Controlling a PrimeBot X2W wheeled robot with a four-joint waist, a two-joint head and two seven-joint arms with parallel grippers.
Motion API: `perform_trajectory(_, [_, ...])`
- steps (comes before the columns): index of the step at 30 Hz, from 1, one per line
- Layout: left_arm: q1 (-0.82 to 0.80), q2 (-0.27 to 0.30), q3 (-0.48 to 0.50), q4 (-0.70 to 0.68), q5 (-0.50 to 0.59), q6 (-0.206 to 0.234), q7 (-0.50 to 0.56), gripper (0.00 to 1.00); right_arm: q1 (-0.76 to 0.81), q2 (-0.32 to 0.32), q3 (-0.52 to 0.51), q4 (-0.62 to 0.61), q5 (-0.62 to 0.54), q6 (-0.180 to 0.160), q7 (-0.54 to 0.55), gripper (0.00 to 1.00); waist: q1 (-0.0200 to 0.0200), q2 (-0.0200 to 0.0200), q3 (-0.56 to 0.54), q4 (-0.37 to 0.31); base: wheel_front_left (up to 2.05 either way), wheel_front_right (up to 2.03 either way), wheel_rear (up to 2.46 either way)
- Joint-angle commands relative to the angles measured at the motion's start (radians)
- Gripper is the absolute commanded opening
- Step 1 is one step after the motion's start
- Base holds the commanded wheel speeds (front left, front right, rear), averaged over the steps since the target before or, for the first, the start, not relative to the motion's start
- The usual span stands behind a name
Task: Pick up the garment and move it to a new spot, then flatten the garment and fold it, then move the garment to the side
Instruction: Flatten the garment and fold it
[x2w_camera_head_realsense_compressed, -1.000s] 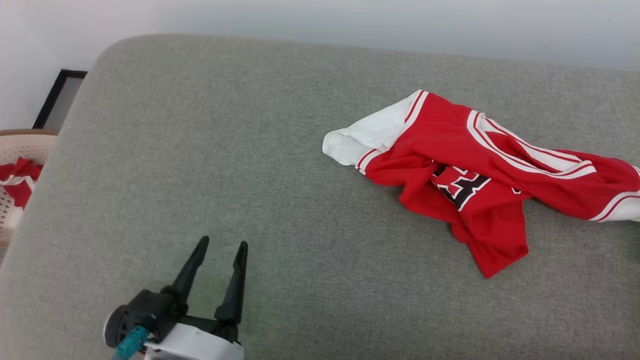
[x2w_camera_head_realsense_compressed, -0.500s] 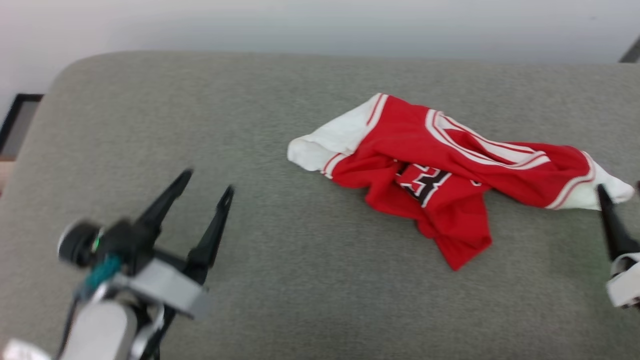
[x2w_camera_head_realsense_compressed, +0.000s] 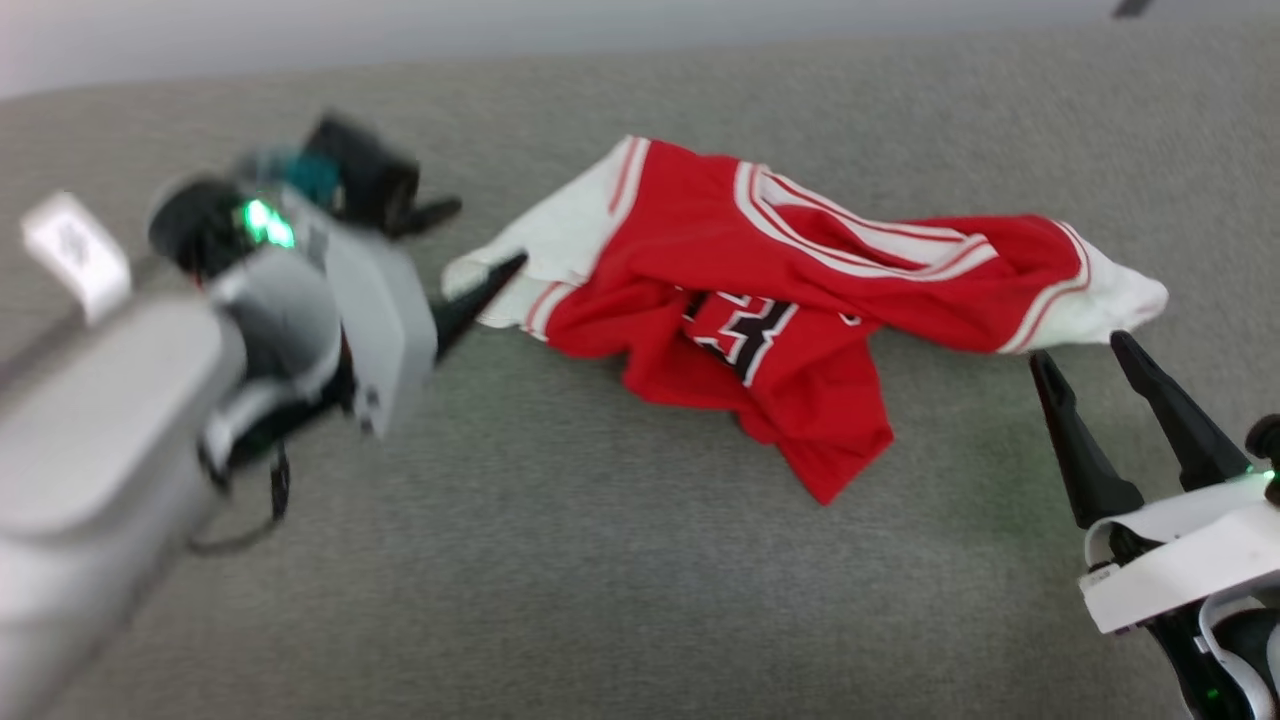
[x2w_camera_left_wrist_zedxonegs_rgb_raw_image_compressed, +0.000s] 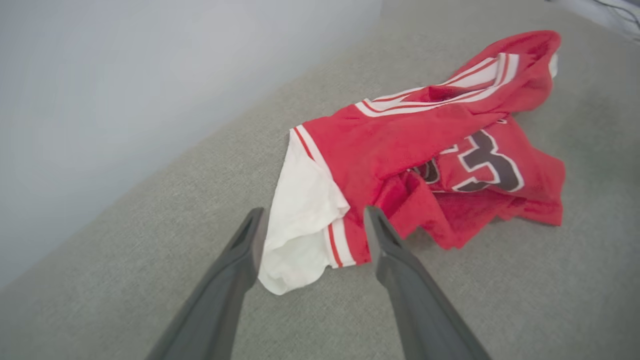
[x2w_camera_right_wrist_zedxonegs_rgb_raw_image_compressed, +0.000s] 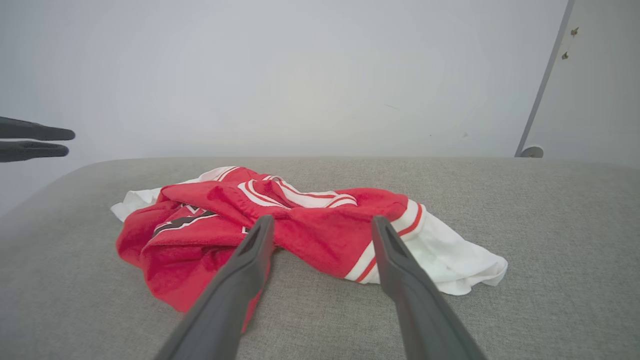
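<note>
From the head, we see the garment (x2w_camera_head_realsense_compressed: 800, 290) crumpled on the grey surface (x2w_camera_head_realsense_compressed: 600, 600). The left claw (x2w_camera_head_realsense_compressed: 490, 232), spread open, is at the garment's white left end. The right claw (x2w_camera_head_realsense_compressed: 1080, 347), also open, sits just short of its white right end.

Along the left wrist, the garment's (x2w_camera_left_wrist_zedxonegs_rgb_raw_image_compressed: 425, 135) white end lies between our parted left claw (x2w_camera_left_wrist_zedxonegs_rgb_raw_image_compressed: 314, 212) fingers.

Along the right wrist, the garment (x2w_camera_right_wrist_zedxonegs_rgb_raw_image_compressed: 190, 240) lies just beyond the open right claw (x2w_camera_right_wrist_zedxonegs_rgb_raw_image_compressed: 322, 220).

The garment (x2w_camera_left_wrist_zedxonegs_rgb_raw_image_compressed: 390, 145) carries a dark, white-outlined numeral (x2w_camera_left_wrist_zedxonegs_rgb_raw_image_compressed: 487, 162) that reads as a "3"; a fold hides the adjacent digit.
</note>
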Motion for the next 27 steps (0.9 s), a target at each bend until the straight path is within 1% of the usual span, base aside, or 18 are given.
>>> perform_trajectory(1, [-0.031,-0.006,-0.019,0.022,-0.024,0.002,0.02,1.0,-0.011,0.006,0.003,-0.003,-0.006,-0.001,-0.006,1.0,0.0,0.0,0.065,-0.063,0.0,0.0,0.0])
perform_trajectory(6, [-0.212,-0.032,-0.105,0.163,-0.145,0.002,0.121,1.0,-0.036,0.023,0.028,-0.007,-0.01,-0.001,-0.026,1.0,0.0,0.0,0.126,-0.111,0.0,0.0,0.0])
perform_trajectory(13, [-0.381,-0.068,-0.208,0.334,-0.215,0.002,0.214,1.0,-0.075,0.047,0.065,-0.002,-0.014,-0.001,-0.058,1.0,0.0,0.0,0.205,-0.174,0.0,0.0,0.0])
perform_trajectory(19, [-0.461,-0.076,-0.269,0.419,-0.265,0.002,0.244,1.0,-0.089,0.053,0.083,0.007,-0.02,-0.001,-0.079,1.0,0.0,0.0,0.234,-0.204,0.0,0.0,0.0])
perform_trajectory(22, [-0.481,-0.082,-0.3,0.451,-0.287,0.002,0.26,1.0,-0.099,0.054,0.086,0.01,-0.021,-0.001,-0.084,1.0,0.0,0.0,0.239,-0.21,0.0,0.0,0.0])
perform_trajectory(27, [-0.507,-0.075,-0.355,0.483,-0.298,0.002,0.274,1.0,-0.106,0.057,0.091,0.015,-0.023,-0.001,-0.089,1.0,0.0,0.0,0.244,-0.212,0.0,0.0,0.0])
